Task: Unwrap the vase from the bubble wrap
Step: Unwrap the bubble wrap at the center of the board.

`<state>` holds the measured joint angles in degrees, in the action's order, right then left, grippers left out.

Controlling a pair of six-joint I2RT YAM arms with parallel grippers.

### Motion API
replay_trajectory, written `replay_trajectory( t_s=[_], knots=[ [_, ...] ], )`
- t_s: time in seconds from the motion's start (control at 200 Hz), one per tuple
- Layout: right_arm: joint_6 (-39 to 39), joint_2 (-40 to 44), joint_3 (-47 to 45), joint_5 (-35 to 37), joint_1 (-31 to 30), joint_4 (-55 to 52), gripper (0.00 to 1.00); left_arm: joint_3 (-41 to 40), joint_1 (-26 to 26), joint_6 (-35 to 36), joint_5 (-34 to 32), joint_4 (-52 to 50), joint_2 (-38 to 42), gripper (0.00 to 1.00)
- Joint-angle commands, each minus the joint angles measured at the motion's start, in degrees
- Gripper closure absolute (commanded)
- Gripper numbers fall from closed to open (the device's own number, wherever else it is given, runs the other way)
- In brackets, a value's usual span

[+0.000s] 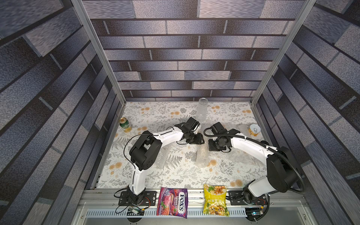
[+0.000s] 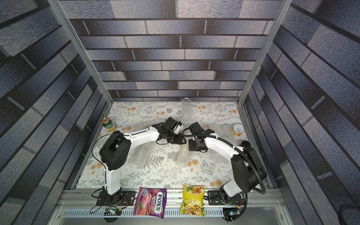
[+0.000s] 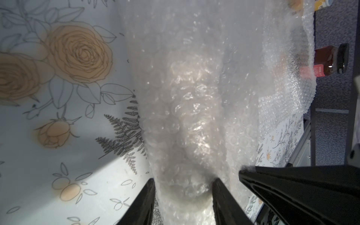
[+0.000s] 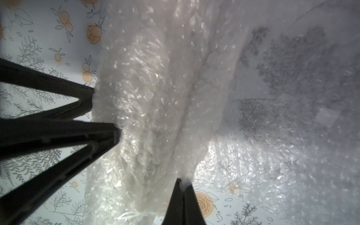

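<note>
Unwrapping in progress: the roll of bubble wrap (image 3: pixel 191 109) lies in the middle of the floral desk (image 1: pixel 175 109) between the two arms. The left tool (image 3: pixel 184 181) is clamped around the middle of it, a finger pressed into each side. The right tool (image 4: pixel 182 187), its fingers together, pinches the sheet's loose edge. The vase cannot be made out through the layers and is presumably at the core. The step looks best done with the left tool only steadying the roll, firm but not crushing. The right tool would draw the flap away and around in a low arc, so that the layers peel off instead of dragging the bundle along. The thin film could slip from the pinch.
</note>
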<state>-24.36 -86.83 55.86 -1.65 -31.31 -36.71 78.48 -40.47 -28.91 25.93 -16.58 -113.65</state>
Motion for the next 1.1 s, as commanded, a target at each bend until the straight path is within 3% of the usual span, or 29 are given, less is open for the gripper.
replay_trajectory(
  t_s=[0.0,0.651,0.902,1.097],
  knots=[
    [1.92,3.19,-1.36,-1.64,1.01,-1.46,1.0,-3.83,1.45,-1.13,-6.67,-3.82,-5.56,0.52],
    [4.92,6.32,-4.06,-6.96,6.28,2.18,1.0,-4.89,2.27,-1.68,-6.07,-2.36,-8.47,0.52],
    [4.28,6.75,-3.21,-8.8,6.3,3.03,1.0,-5.9,1.74,-1.93,-8.91,-3.0,1.28,0.51],
    [3.48,6.5,-2.73,-9.16,6.26,3.58,1.0,-1.29,-2.02,0.33,-11.58,-5.79,5.8,0.5]
  ],
)
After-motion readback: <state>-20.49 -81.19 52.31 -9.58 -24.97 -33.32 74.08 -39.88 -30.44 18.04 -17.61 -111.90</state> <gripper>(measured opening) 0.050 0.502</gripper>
